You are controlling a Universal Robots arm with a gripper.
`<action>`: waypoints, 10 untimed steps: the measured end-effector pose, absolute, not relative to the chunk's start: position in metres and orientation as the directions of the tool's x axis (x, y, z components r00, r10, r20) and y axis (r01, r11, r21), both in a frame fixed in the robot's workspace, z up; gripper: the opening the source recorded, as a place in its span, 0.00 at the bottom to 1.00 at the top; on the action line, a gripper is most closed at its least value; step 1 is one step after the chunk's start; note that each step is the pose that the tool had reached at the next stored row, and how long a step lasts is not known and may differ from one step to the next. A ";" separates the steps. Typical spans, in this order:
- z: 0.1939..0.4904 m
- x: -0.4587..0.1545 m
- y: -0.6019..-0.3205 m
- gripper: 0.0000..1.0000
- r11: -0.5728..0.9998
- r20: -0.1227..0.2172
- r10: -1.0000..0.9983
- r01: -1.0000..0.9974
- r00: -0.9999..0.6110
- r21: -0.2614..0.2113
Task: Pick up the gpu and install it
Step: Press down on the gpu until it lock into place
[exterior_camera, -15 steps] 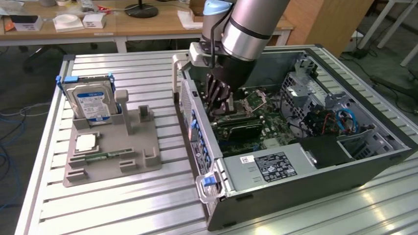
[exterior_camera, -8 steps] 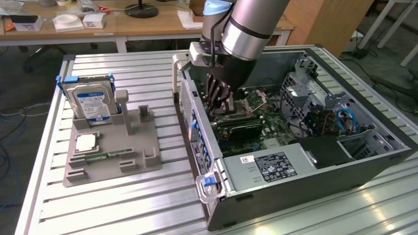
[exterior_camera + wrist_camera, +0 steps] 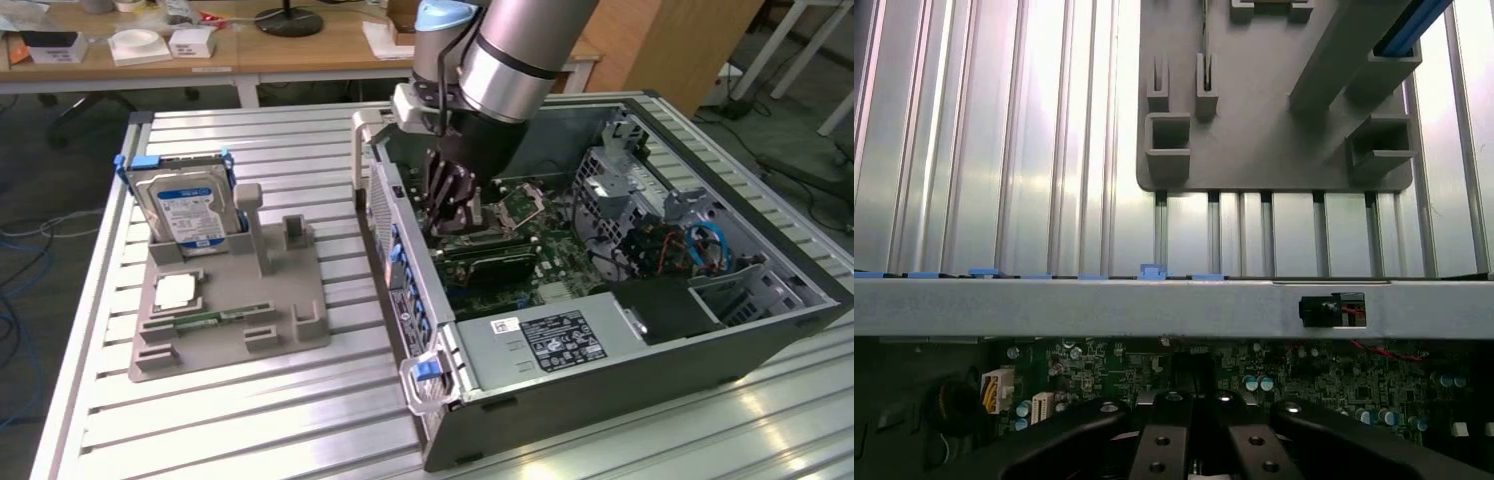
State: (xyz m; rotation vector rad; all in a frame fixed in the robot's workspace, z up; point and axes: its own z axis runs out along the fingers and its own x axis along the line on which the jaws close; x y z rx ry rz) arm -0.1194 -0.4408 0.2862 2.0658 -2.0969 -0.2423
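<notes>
Reaching into the open PC case, gripper sits just above motherboard; fingers shut, gpu hidden.

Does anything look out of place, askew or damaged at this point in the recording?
Nothing stands out. The gripper is down inside the open computer case, over the motherboard. On the grey fixture at the exterior view's left, the hard drive stands upright in its slot and the memory stick stands on its long edge. No spill or damage shows.

gripper low over the motherboard, behind the case wall; grey tray beyond.
</notes>
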 end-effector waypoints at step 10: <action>0.286 -0.112 -0.441 0.10 0.017 0.019 -1.000 -0.955 -0.012 0.296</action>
